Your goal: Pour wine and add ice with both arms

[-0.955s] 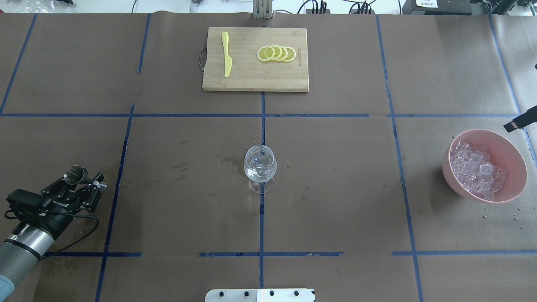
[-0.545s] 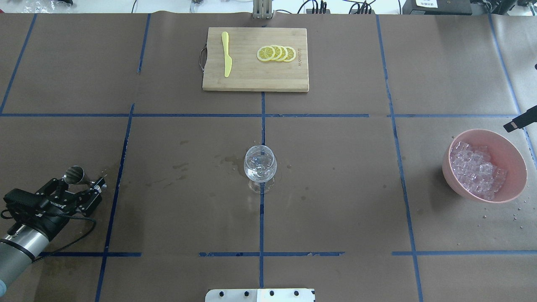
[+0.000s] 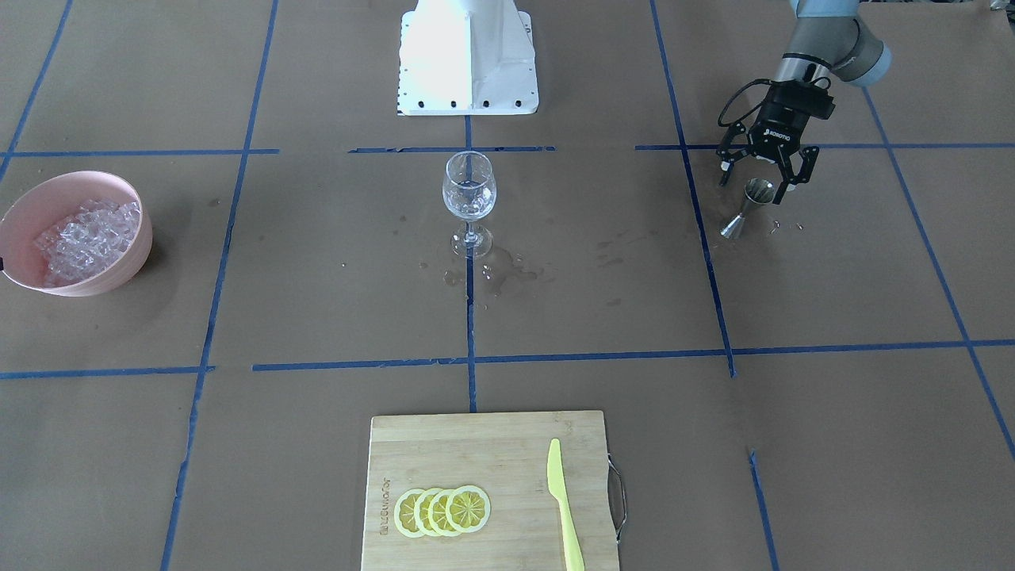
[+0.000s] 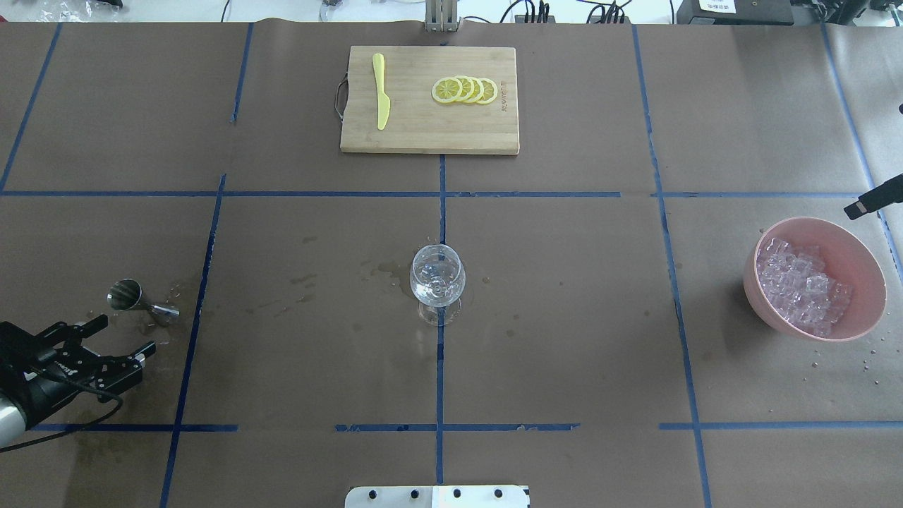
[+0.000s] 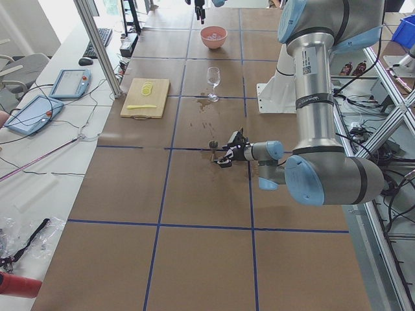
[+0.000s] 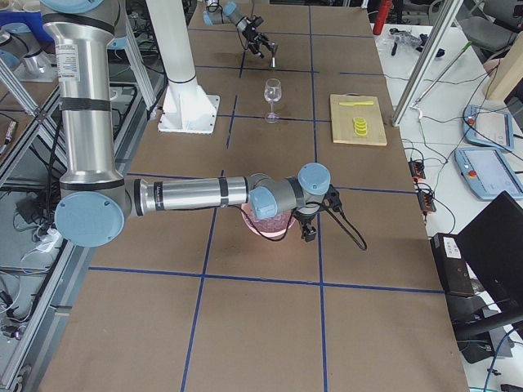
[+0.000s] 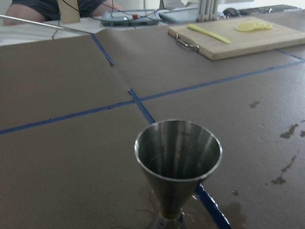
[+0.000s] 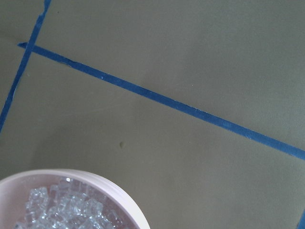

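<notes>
A steel jigger stands upright on the table at the left, also in the front view and close up in the left wrist view. My left gripper is open and empty, a short way behind the jigger toward me; it also shows in the front view. A clear wine glass stands at the centre. The ice fills a pink bowl at the right. Only a black tip of the right gripper shows, beyond the bowl; I cannot tell whether it is open or shut.
A bamboo cutting board at the far centre carries lemon slices and a yellow knife. Wet stains lie around the glass and by the jigger. The white robot base is at the near edge.
My left gripper opened, let go of the jigger and drew back toward the robot. The jigger now stands alone on the table. The glass and bowl have not moved.
</notes>
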